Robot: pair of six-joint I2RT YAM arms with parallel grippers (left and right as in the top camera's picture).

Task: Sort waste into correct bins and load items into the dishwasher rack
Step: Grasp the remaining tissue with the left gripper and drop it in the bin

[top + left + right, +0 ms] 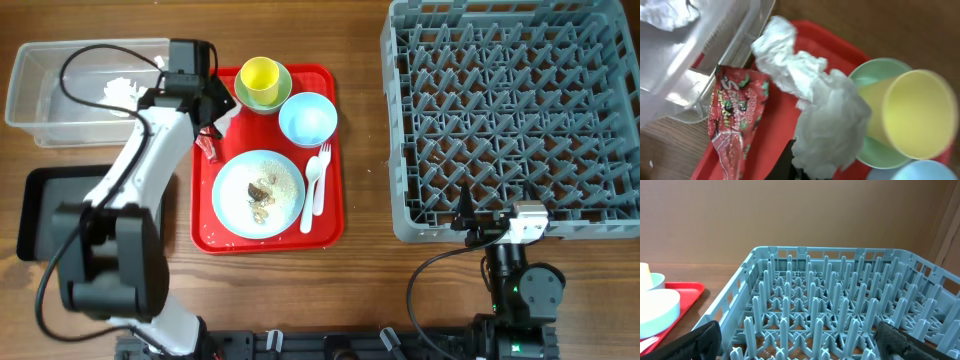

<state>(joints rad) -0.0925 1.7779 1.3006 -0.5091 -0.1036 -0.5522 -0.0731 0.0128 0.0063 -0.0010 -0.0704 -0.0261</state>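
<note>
**Clamping the napkin at the red tray's corner**

Bunched between the clenched fingers of the left gripper (212, 122) is the crumpled white paper napkin (825, 120), which billows out ahead of the fingertips and hides them. Whether it has cleared the tray floor cannot be told. Just beside the fingers on one side lies the small red-and-clear wrapper (732, 115), on the edge of the red tray (330, 232). Past the wrapper is the clear plastic tub (40, 95), with more white crumpled paper (120, 88) inside. On the fingers' other side the yellow cup (912, 112) sits in the pale green small bowl (875, 75), and the pale blue bowl (308, 118) is next to them. Further from the fingers, the pale blue plate (235, 200) carries brown food scraps (263, 190), with the white fork (324, 158) and spoon (312, 172) alongside. The black tray (35, 215) lies off the red tray, beside the arm's base.

The right gripper (800, 347) has its fingers spread wide with nothing between them. The dishwasher rack (840, 310) stands directly ahead of them.
</note>
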